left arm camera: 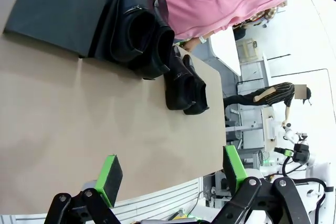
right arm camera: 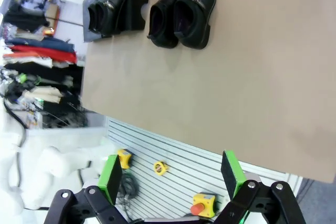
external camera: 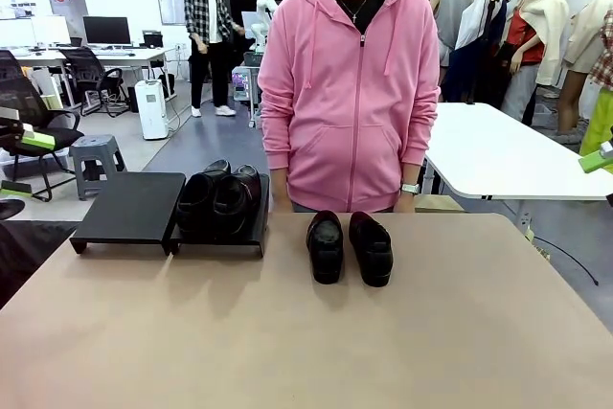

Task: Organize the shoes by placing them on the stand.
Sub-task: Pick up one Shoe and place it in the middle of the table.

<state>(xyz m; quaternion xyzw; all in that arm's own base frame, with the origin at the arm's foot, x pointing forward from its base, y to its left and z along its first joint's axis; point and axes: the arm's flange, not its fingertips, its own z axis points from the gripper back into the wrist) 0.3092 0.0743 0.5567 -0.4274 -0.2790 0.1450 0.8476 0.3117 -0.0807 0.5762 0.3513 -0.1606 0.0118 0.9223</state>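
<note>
Two black stand platforms sit at the table's far left. The left platform is bare. The right platform carries a pair of glossy black shoes. A second pair stands on the tan table near the far middle, a left shoe beside a right shoe. In the left wrist view my left gripper is open above the table's near part, far from the shoes on the stand and the table pair. My right gripper is open off the table's edge, well away from the table pair.
A person in a pink hoodie stands at the far edge, right behind the loose pair. A white table stands at the back right. A slatted panel with small yellow fittings lies under my right gripper.
</note>
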